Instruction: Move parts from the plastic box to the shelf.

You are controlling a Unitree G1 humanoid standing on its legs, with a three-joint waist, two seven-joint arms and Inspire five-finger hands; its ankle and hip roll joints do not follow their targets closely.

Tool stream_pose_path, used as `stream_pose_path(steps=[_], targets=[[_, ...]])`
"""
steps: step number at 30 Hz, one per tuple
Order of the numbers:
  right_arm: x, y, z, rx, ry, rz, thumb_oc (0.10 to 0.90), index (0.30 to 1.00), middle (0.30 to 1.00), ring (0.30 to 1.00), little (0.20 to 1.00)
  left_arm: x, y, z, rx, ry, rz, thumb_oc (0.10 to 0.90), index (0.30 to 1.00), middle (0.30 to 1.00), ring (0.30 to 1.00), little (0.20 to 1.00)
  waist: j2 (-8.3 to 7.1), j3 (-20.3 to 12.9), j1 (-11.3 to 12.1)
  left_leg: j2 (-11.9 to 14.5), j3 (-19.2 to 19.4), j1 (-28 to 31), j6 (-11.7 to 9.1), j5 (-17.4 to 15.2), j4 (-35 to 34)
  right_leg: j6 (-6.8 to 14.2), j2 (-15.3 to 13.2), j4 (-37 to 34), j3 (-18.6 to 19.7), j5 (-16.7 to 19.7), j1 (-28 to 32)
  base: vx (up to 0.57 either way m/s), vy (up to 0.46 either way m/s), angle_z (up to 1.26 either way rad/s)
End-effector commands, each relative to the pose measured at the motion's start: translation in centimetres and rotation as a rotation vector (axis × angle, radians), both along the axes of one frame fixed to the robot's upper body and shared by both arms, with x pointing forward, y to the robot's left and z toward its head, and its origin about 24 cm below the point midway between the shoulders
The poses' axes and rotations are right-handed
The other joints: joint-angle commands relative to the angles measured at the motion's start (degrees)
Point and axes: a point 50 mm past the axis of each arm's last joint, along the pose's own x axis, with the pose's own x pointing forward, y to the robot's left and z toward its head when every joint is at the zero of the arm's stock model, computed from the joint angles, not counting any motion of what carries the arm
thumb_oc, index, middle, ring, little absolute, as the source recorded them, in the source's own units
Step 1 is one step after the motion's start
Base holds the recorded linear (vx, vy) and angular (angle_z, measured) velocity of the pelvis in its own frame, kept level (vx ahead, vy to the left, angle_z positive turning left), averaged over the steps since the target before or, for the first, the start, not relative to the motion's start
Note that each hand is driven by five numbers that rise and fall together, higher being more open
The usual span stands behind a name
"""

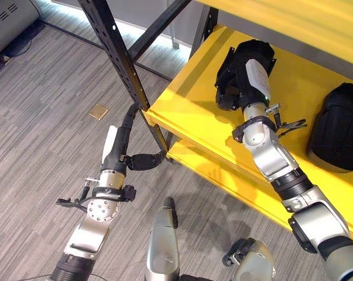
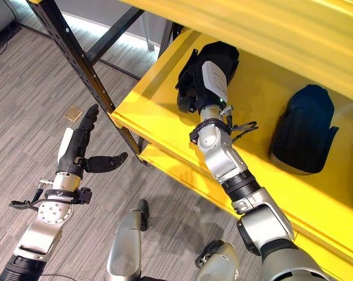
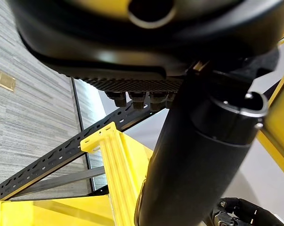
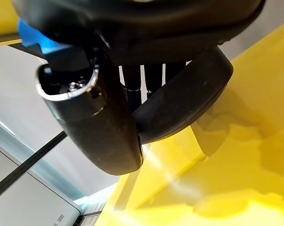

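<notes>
Where right hand (image 2: 201, 75) grips, part (image 2: 218, 57) half-hidden

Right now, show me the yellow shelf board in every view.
Left eye: yellow shelf board, upper right.
Right eye: upper right too.
Left wrist: ribbed edge beyond the left hand.
Right wrist: beneath the right hand gripping a black rounded part.
Shared landmark: black perforated post at its corner.

Right robot hand (image 2: 201, 75) reaches forward with fingers curled; left robot hand (image 2: 78, 146) hangs lower, fingers straight, thumb out.
</notes>
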Motion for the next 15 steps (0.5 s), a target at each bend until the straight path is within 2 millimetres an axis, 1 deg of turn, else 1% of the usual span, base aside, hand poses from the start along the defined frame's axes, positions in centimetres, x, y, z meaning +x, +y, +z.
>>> stream_pose_path(steps=[1,8,9,10,11,12,15], targets=[[0.0,0.3,5.9,0.06,-0.203,-0.018,0.4,0.3,0.3,0.3,0.3,-0.7,-0.7,4.4,-0.026,-0.256,-0.043,0.9,1.0,1.0,1.0,1.0,2.08,-3.4,1.4,3.6,0.1,6.4,-1.4,-6.4,-1.9,1.9,-1.0,-4.8,3.1,4.5,-0.4,0.0,0.0,0.0],[0.4,0.4,4.8,0.055,-0.139,0.004,0.4,0.3,0.3,0.3,0.3,-0.8,-0.6,4.7,-0.052,-0.268,-0.063,0.9,1.0,1.0,1.0,1.0,2.06,-3.0,1.3,3.5,0.1,6.1,-1.3,-6.5,-1.8,1.9,-1.1,-4.7,3.2,4.5,-0.7,-0.01,-0.002,0.0],[0.4,0.5,4.7,0.044,-0.128,0.017,0.5,0.44,0.44,0.44,0.44,-0.8,-0.6,4.7,-0.056,-0.269,-0.065,0.9,1.0,1.0,1.0,1.0,2.03,-3.0,1.4,3.5,0.1,6.1,-1.3,-6.5,-1.7,1.9,-1.1,-4.7,3.2,4.5,-0.7,0.0,0.0,0.0],[0.4,0.6,4.6,0.018,-0.123,0.025,0.614,0.599,0.599,0.599,0.599,-0.8,-0.6,4.7,-0.06,-0.267,-0.064,0.9,1.0,1.0,1.0,1.0,2.01,-3.0,1.4,3.5,0.1,6.1,-1.3,-6.5,-1.8,2.0,-1.0,-4.7,3.2,4.5,-0.8,0.0,0.0,0.0],[0.4,0.8,4.5,-0.013,-0.119,0.018,0.794,0.852,0.852,0.852,0.852,-0.8,-0.6,4.7,-0.066,-0.261,-0.063,0.9,1.0,1.0,1.0,1.0,1.97,-3.0,1.4,3.5,0.1,6.1,-1.3,-6.5,-1.7,2.0,-1.0,-4.6,3.2,4.4,-0.8,0.0,0.0,0.0],[0.5,0.8,4.4,-0.02,-0.114,0.021,0.9,1.0,1.0,1.0,1.0,-0.7,-0.6,4.6,-0.07,-0.257,-0.063,0.9,1.0,1.0,1.0,1.0,1.93,-3.0,1.4,3.5,0.1,6.1,-1.3,-6.5,-1.7,2.0,-1.0,-4.6,3.2,4.4,-0.8,0.0,0.0,0.0],[0.3,1.3,4.3,-0.033,-0.116,0.036,0.9,1.0,1.0,1.0,1.0,-0.7,-0.7,4.5,-0.06,-0.245,-0.077,0.9,1.0,1.0,1.0,1.0,1.78,-3.0,1.4,3.6,0.3,6.1,-1.2,-6.4,-1.8,2.1,-1.1,-4.8,3.2,4.6,-0.7,-0.01,-0.012,0.0]])
